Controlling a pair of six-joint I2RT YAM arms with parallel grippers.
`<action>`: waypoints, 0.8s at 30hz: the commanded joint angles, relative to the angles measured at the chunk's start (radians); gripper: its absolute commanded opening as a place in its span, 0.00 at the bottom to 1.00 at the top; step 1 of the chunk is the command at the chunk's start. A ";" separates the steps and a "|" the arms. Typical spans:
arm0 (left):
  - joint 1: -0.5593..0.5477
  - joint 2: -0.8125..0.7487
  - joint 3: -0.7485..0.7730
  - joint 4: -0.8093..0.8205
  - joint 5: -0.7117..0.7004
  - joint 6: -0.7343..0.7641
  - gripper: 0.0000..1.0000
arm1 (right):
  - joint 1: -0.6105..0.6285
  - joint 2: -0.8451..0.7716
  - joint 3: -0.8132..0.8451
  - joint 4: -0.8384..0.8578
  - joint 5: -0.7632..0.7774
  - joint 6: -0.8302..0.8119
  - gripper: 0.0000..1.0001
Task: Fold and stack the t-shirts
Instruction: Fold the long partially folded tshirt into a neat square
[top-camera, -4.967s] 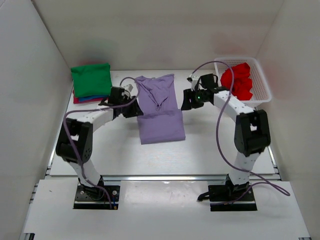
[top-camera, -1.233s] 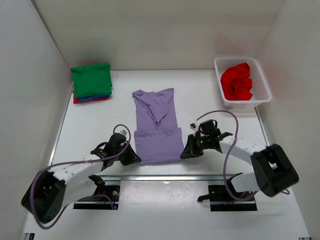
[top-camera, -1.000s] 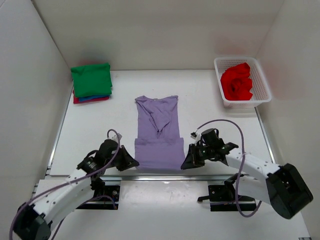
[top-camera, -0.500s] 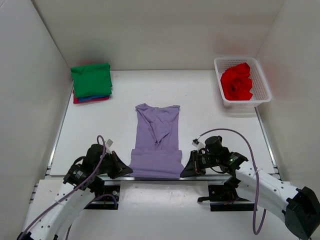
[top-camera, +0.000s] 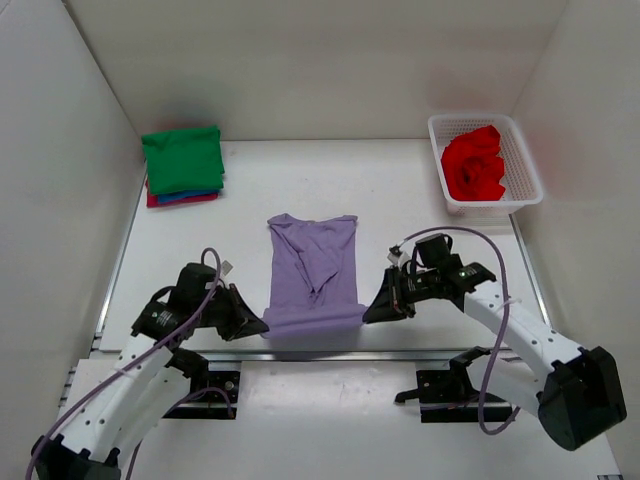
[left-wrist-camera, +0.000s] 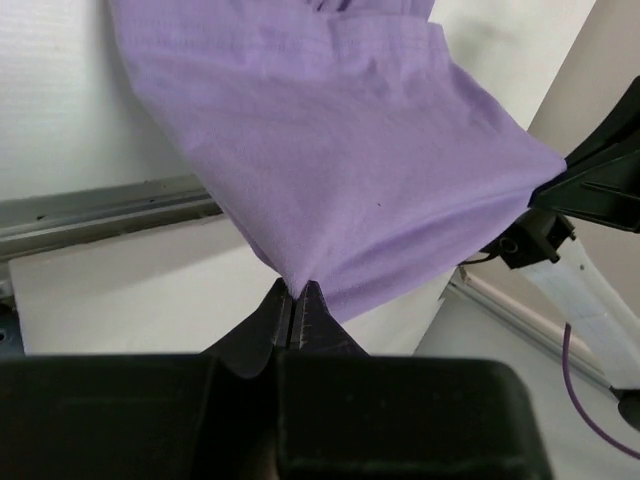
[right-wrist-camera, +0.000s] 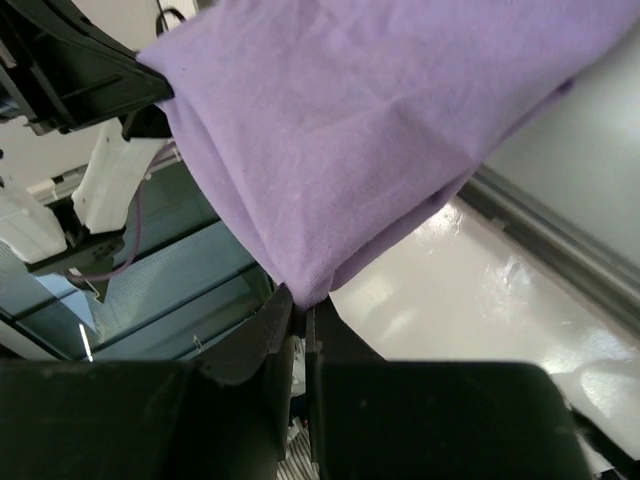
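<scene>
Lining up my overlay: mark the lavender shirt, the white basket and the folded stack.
lavender shirt (top-camera: 310, 280): top view, mid-body cloth.
white basket (top-camera: 529, 160): top view, right rim.
folded stack (top-camera: 182, 158): top view, green top shirt.

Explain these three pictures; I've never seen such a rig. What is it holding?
Two robot arms are bolted at the near edge of a white table. One picture looks down from overhead; the other two come from cameras on each wrist. The left pincer and right pincer are each shut on a near corner of a lavender t-shirt, holding that edge up. A folded stack, green t-shirt on top, lies far left; a red t-shirt sits crumpled in a white basket.
</scene>
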 joint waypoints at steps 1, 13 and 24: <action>0.047 0.065 0.039 0.085 -0.020 0.030 0.00 | -0.065 0.070 0.097 -0.088 -0.044 -0.119 0.00; 0.138 0.304 0.109 0.335 0.001 0.064 0.00 | -0.166 0.375 0.384 -0.206 -0.037 -0.326 0.01; 0.196 0.438 0.133 0.528 0.029 0.040 0.01 | -0.196 0.563 0.555 -0.179 -0.032 -0.363 0.00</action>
